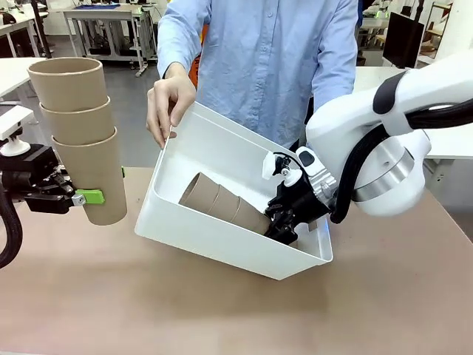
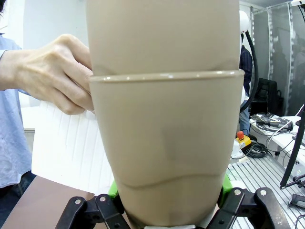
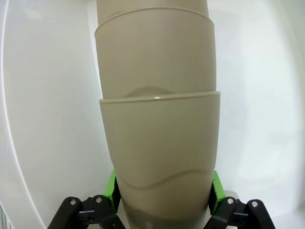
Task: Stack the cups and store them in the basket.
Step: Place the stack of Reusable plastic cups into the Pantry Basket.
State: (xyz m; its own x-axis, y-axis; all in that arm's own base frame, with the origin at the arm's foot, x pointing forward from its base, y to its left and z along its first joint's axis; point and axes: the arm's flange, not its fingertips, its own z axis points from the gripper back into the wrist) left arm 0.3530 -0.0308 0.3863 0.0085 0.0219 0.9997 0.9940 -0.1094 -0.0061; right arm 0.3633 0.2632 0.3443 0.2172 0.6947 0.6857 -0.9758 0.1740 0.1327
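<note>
Clenching upright stack (image 1: 77, 140) in left fingers (image 1: 89, 197), frame left; lying stack (image 1: 222, 203) in right fingers (image 1: 282, 225) inside tilted basket (image 1: 222, 248), centre
Risking downslope roll on release, or jolt from slip of hand (image 1: 168, 103) at rim

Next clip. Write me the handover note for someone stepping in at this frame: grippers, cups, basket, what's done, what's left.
Left gripper: shut on the upright stack of three cups, at the robot's left, outside the basket.
Right gripper: inside the basket, shut on the lying stack of three cups.
Basket: tilted toward the robot, person's hand on its far rim.
Done: both stacks nested; one in the basket.
Left: release the lying stack, withdraw, store the upright stack.
</note>
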